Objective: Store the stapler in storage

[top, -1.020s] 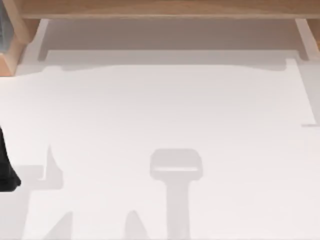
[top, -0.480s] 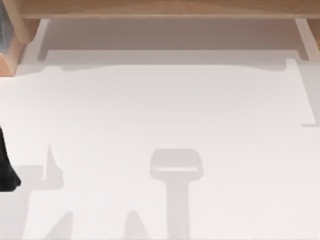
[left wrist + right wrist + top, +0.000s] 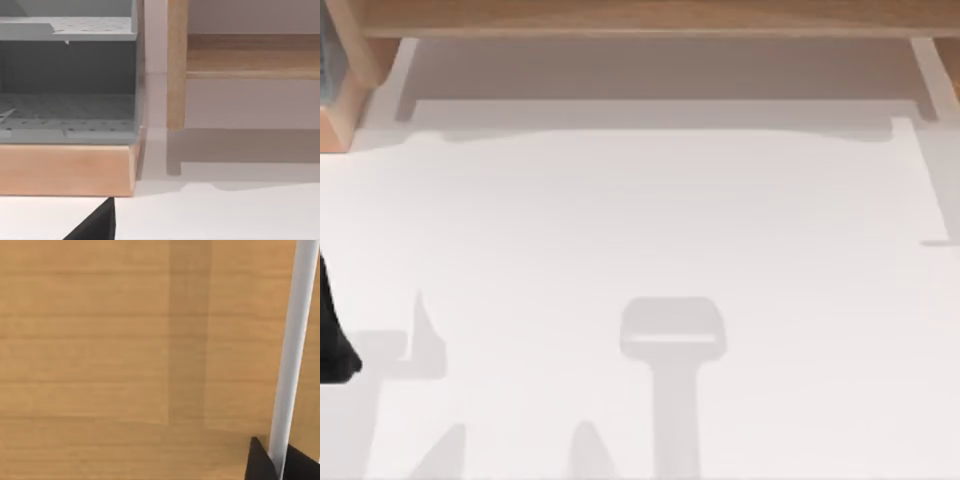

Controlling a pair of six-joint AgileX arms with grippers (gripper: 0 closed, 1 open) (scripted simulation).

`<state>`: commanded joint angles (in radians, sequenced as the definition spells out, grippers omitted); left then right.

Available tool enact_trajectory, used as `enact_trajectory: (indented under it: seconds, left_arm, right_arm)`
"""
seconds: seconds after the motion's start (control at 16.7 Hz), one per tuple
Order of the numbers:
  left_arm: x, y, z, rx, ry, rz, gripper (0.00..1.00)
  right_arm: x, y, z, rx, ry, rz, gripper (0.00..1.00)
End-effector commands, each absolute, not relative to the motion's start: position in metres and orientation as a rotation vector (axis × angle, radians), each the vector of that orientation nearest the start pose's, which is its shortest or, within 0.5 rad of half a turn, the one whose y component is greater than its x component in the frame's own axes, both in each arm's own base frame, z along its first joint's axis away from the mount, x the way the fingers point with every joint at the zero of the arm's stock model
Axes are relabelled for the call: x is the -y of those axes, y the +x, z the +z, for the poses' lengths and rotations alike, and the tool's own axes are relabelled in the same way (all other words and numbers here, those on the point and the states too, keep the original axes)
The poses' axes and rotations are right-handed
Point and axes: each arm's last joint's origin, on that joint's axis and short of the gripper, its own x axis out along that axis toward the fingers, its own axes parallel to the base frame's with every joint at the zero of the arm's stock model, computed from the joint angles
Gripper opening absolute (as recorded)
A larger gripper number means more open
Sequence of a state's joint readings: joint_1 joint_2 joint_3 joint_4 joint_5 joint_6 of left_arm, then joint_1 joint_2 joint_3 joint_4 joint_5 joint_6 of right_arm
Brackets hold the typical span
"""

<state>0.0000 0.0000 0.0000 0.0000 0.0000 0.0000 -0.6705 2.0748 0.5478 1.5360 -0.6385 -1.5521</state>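
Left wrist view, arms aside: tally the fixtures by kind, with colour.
Wooden cabinet: 1
Grey perforated shelves inside it: 2
Wooden shelf on a post: 1
White table: 1
Total: 5

The top view looks down on the white desk (image 3: 650,220) toward the light wooden shelf (image 3: 650,18) at its far edge. The left wrist view faces the grey perforated compartments (image 3: 67,82) beside that shelf, low and near. The right wrist view sits close against wood grain, possibly the same shelf.
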Motion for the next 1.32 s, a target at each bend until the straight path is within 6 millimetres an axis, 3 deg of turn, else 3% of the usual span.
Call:
enact_trajectory:
  seconds: [0.36, 0.78, 1.32]
  left_arm:
    - [0.001, 0.106, 0.16, 0.0, 0.0, 0.0, 1.0]
    - [0.001, 0.106, 0.16, 0.0, 0.0, 0.0, 1.0]
    - [0.001, 0.106, 0.16, 0.0, 0.0, 0.0, 1.0]
  right_arm:
    - [0.18, 0.306, 0.088, -0.012, -1.566, -0.006, 0.0]
    - [0.18, 0.315, 0.089, -0.012, -1.565, -0.006, 0.0]
    - [0.181, 0.373, 0.088, -0.016, -1.562, -0.006, 0.0]
